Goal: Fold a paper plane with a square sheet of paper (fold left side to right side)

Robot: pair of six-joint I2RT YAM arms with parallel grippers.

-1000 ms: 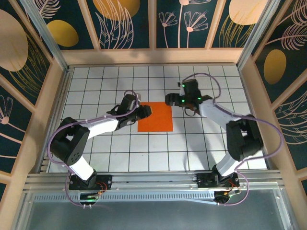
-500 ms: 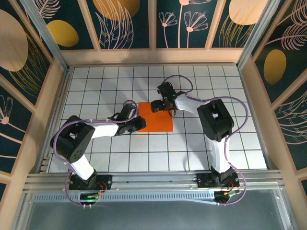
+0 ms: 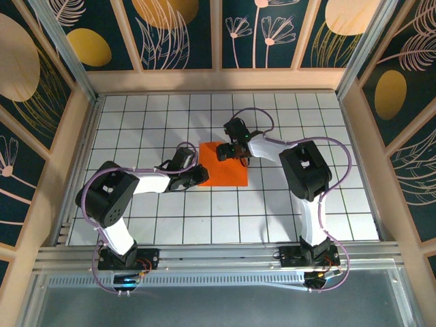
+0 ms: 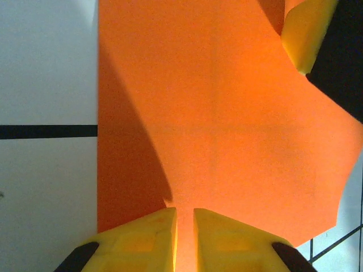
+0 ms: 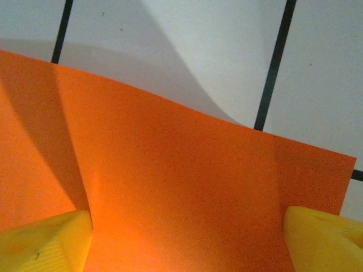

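Observation:
The square sheet of paper [image 3: 225, 170] is bright orange and lies on the white grid table, its left part raised a little. My left gripper [image 3: 198, 176] is at the sheet's left edge. In the left wrist view its yellow fingers [image 4: 142, 238] stand almost together, with the orange sheet [image 4: 227, 113] pinched in the narrow gap. My right gripper [image 3: 228, 151] hovers over the sheet's far edge. In the right wrist view its fingers [image 5: 45, 238] stand wide apart, open, with the sheet [image 5: 181, 181] spread below them. One right finger [image 4: 306, 28] shows at the top of the left wrist view.
The white table with black grid lines [image 3: 272, 204] has wooden walls [image 3: 218, 80] on three sides. A metal rail [image 3: 218, 255] runs along the near edge above the arm bases. Cables loop off both arms.
My left gripper has slid to the sheet's left edge and closed on it. My right arm has swung in from the right to the sheet's far edge. The sheet's left part has lifted slightly.

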